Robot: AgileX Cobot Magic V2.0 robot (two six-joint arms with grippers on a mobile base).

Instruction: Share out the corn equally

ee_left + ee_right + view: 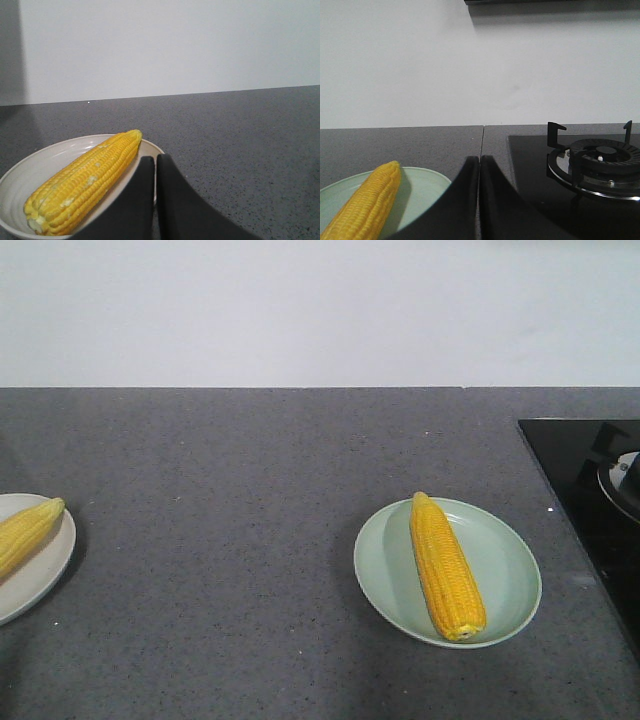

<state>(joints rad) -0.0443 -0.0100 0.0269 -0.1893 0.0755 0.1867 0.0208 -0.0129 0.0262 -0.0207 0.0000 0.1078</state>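
1. Two cobs show: one corn cob (446, 566) lies lengthwise on the green plate (510, 560), another cob (27, 531) on the white plate (40, 580).
2. Left gripper (155, 167) and right gripper (479, 167) are both closed and empty.
3. Risk: a closed finger nudging either cob could roll it off its shallow plate.

left gripper (155, 165): fingers pressed together, nothing held | right gripper (479, 165): fingers pressed together, nothing held | arms: unseen in front view
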